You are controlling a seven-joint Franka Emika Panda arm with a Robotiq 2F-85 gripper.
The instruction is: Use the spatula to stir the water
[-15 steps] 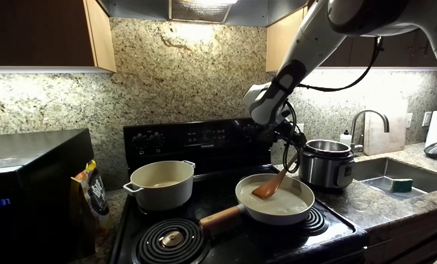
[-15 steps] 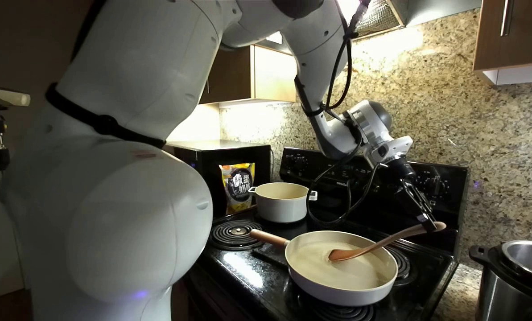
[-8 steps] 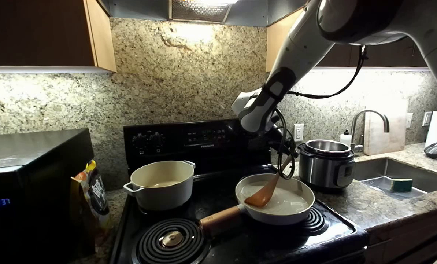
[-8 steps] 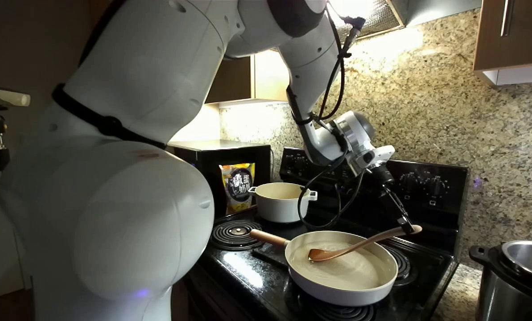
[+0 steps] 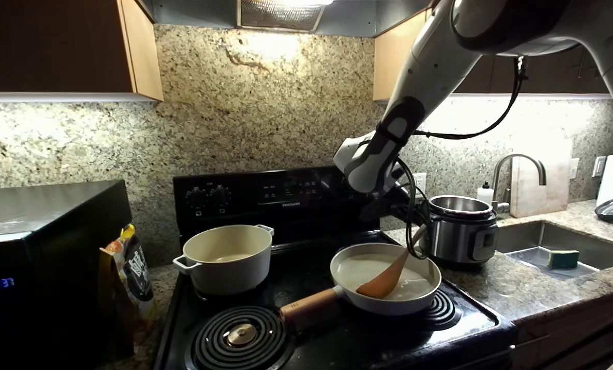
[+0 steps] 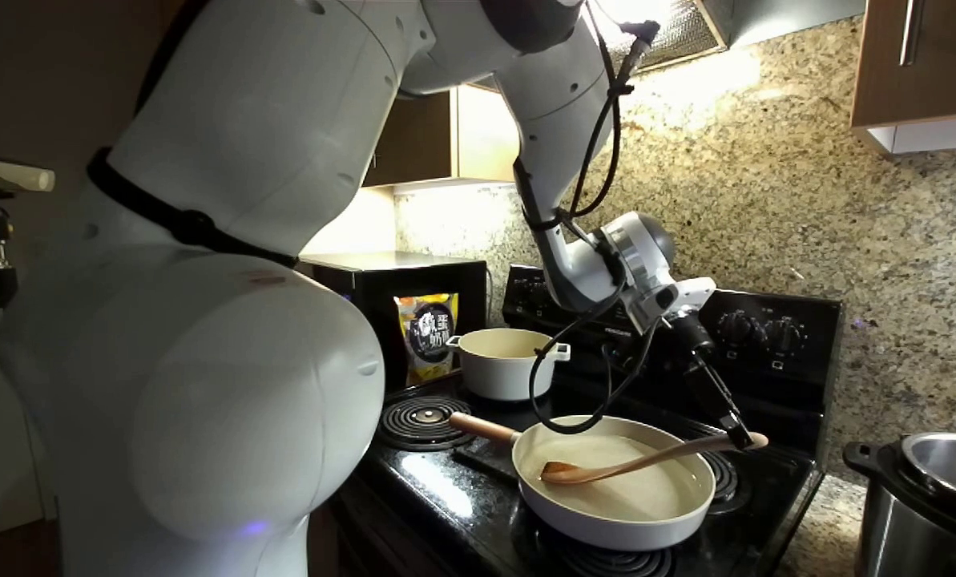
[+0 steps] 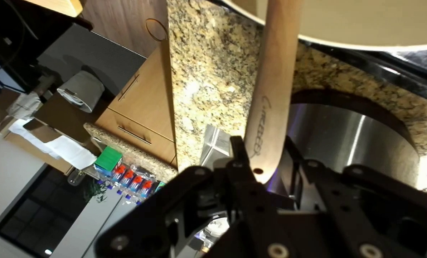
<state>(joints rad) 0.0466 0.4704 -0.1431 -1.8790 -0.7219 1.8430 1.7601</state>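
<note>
Toward the right edge of the stove point(image 5: 347, 336), seen facing its controls point(image 5: 220, 195), sits the pan point(image 5: 393, 307), its handle point(image 5: 309, 304) pointing toward the front left corner and ending near the coil point(image 5: 211, 336) there. Shallow, pale water point(image 6: 630, 493) lies in the pan. The spatula point(image 5: 392, 272) is tilted: the blade is in the water, on the half of the pan nearer the handle, and the shaft slants up across the rim toward the stove's back right corner. Whether shaft and rim touch, I cannot tell. Near the shaft's upper end, the gripper point(image 7: 265, 150) has its fingers closed on the wood, one on either side, only the shaft's thickness apart; the tip pokes out past them. The wrist view shows a small hole and some lettering on that end.

At the stove's back left corner stands the pot point(image 5: 237, 280). Just beyond the right edge, on the counter point(image 5: 517, 295), is the cooker point(image 5: 455, 241); farther along, a sponge point(image 5: 563, 259) rests in the sink point(image 5: 517, 237). Past the left edge, a bag point(image 5: 137, 272) stands upright beside the microwave point(image 5: 54, 267).
</note>
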